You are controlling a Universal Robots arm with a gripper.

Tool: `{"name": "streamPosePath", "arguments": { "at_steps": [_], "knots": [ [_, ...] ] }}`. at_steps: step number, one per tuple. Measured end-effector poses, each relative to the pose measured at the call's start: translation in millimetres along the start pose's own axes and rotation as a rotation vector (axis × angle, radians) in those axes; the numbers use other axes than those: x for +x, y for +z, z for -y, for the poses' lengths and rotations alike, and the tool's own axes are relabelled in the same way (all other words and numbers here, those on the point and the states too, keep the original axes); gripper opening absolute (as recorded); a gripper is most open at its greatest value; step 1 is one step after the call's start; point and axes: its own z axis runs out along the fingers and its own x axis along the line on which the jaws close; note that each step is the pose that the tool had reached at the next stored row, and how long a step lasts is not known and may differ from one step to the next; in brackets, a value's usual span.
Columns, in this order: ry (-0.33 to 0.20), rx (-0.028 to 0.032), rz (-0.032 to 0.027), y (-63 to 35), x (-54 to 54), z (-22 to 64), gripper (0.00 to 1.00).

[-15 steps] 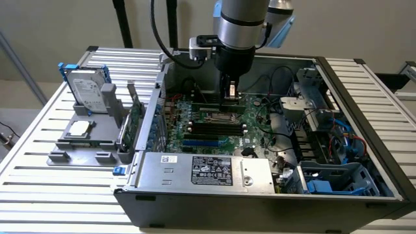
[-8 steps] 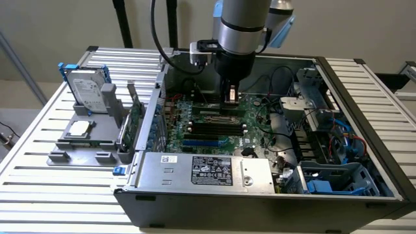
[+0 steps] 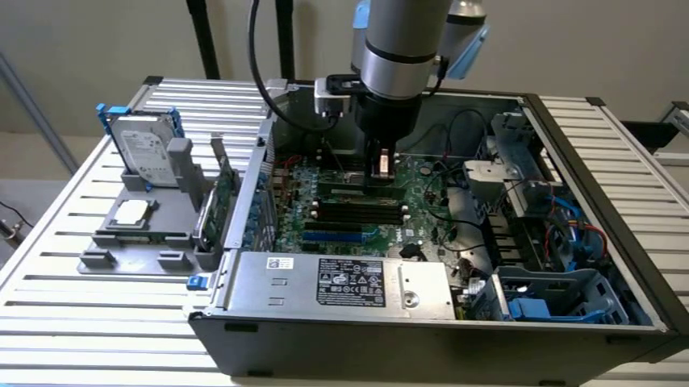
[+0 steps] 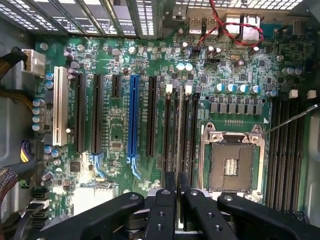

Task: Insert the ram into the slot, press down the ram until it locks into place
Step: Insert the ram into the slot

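Observation:
In the wrist view my gripper (image 4: 178,192) has its two black fingers (image 4: 166,200) drawn close on a thin, pale edge. That edge is the ram (image 4: 178,131), seen edge-on from above. It runs lengthwise along the bank of black slots (image 4: 167,130), between white end clips (image 4: 169,89). Whether it is seated in a slot cannot be told. In the exterior view the gripper (image 3: 379,179) is lowered inside the open computer case. It hangs just above the parallel black slots (image 3: 356,211) on the motherboard (image 3: 312,234).
A square metal processor socket (image 4: 232,160) sits right beside the slots, with a blue socket (image 4: 133,115) and more black sockets (image 4: 286,150) nearby. Red cables (image 4: 235,27) cross one case edge. Outside the case stand a hard drive (image 3: 145,149), an expansion card (image 3: 224,201) and a grey fixture (image 3: 135,234). The power supply (image 3: 344,282) lines the front.

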Motion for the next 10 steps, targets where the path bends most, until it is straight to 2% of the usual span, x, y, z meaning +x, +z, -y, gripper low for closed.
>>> {"name": "streamPosePath", "arguments": {
  "at_steps": [10],
  "knots": [
    [0.000,0.0020,-0.0001,8.6,0.7,0.4,0.13]
  ]
}}
